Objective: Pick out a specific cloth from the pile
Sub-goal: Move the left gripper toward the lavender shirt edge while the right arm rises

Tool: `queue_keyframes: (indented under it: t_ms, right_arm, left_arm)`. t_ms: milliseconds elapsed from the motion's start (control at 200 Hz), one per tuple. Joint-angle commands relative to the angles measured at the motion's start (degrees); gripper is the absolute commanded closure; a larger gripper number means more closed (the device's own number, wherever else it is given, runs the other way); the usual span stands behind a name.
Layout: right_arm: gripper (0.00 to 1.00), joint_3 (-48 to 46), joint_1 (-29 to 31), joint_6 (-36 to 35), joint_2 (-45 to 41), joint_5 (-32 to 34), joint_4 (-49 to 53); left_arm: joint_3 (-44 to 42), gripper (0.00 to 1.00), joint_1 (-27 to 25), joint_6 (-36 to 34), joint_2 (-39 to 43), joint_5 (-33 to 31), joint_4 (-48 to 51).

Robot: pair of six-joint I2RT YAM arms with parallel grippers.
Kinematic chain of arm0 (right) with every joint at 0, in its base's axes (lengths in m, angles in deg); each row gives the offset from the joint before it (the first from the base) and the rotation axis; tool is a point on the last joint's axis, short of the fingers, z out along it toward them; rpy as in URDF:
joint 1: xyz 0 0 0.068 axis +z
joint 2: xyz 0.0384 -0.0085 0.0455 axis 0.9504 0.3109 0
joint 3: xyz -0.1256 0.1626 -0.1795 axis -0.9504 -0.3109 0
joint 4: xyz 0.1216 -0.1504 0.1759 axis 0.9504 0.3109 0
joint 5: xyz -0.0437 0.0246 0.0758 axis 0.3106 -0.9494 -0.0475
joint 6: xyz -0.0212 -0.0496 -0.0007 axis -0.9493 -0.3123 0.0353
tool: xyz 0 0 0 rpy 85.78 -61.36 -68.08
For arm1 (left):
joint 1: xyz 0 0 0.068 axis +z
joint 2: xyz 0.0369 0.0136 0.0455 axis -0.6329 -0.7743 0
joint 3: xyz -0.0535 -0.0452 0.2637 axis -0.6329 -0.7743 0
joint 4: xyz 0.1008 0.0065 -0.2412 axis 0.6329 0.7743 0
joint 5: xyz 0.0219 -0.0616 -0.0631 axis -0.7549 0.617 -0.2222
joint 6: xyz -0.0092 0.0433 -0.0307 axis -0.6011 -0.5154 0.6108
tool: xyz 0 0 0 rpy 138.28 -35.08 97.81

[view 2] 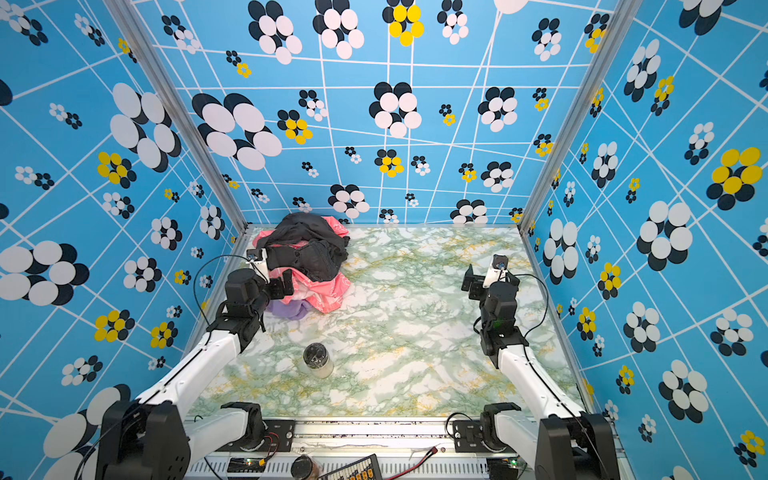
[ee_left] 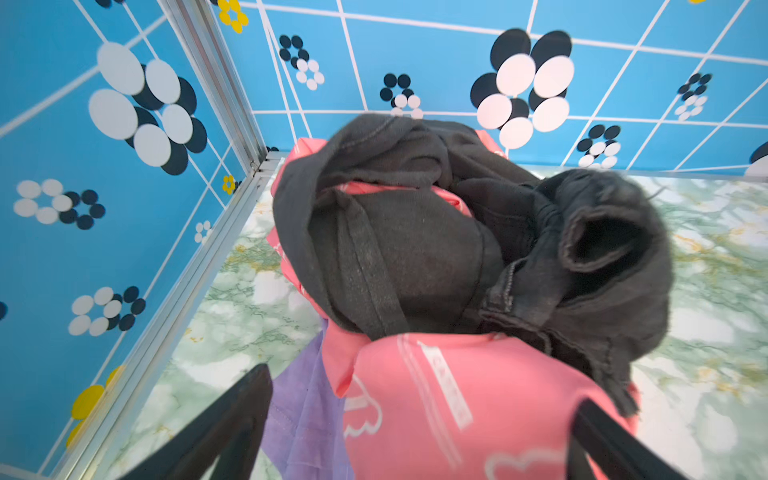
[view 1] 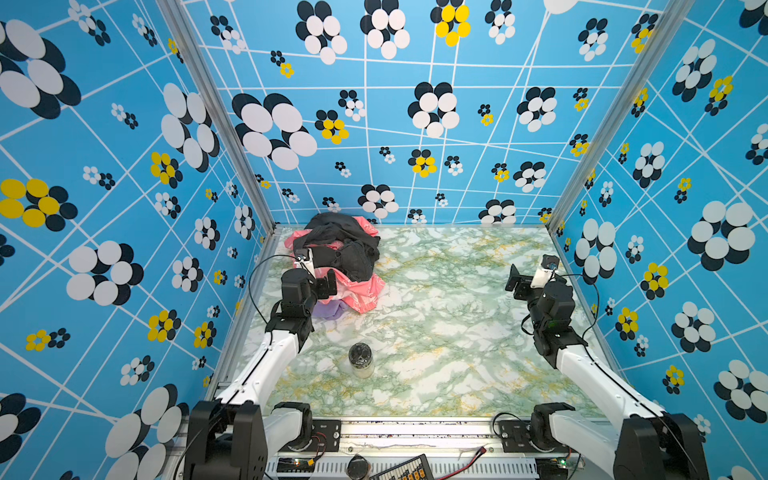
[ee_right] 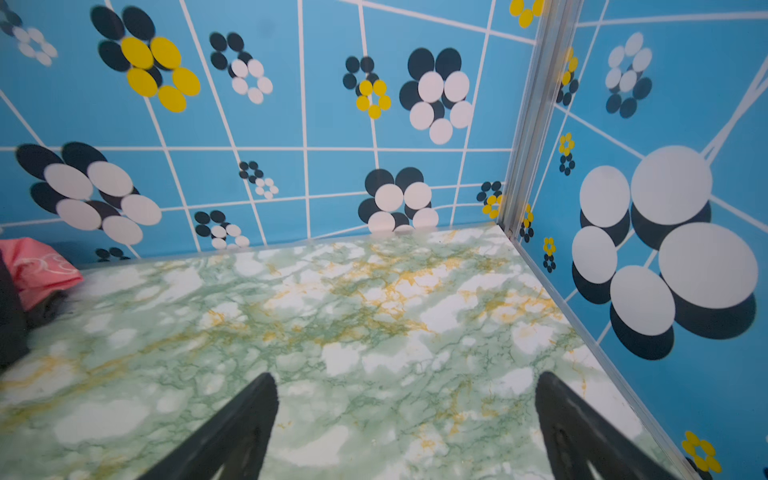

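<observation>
Left gripper point(ee_left: 424, 386) hovering, spread, at pile's point(view 1: 345, 253) near edge; lilac cloth point(ee_left: 303, 407) peeking out beneath. Right gripper point(ee_right: 407, 376) hanging spread at right.

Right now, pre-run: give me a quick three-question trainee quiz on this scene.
1. True or false: the purple cloth pokes out from under the pink cloth at the near edge of the pile.
2. The left gripper is: A open by the pile; B shut and empty; C out of sight.
3. What stands alone on the table, apart from the pile?
Key: 1 true; 2 A; 3 the jar.
</observation>
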Motion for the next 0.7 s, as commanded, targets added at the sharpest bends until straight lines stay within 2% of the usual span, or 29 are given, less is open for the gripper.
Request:
queue_keyframes:
  t_ms: [0,125,145,280,420,700]
  right_arm:
    - [0.01,3.88,0.72,2.03,-2.8,-2.93,12.54]
    - [0.01,8.27,0.74,2.35,-4.31,-5.49,18.61]
    - [0.01,8.98,2.6,2.46,-4.46,-5.81,19.46]
    - [0.01,12.28,4.83,2.76,-5.2,-7.99,23.23]
    - [0.01,14.62,7.77,2.88,-5.16,-9.7,25.99]
    - [0.01,16.37,12.64,3.34,-4.0,-11.34,27.96]
  left_arm:
    - [2.48,0.01,-0.01,3.1,5.36,0.78,14.08]
    - [5.84,0.03,0.29,4.3,8.7,1.69,23.01]
    - [6.37,0.03,0.34,4.83,8.94,2.11,24.41]
    - [9.07,0.03,4.02,11.88,9.27,8.7,29.87]
    - [10.32,0.06,10.87,18.5,7.3,17.05,30.87]
    - [9.03,0.14,20.48,23.5,3.44,22.64,29.07]
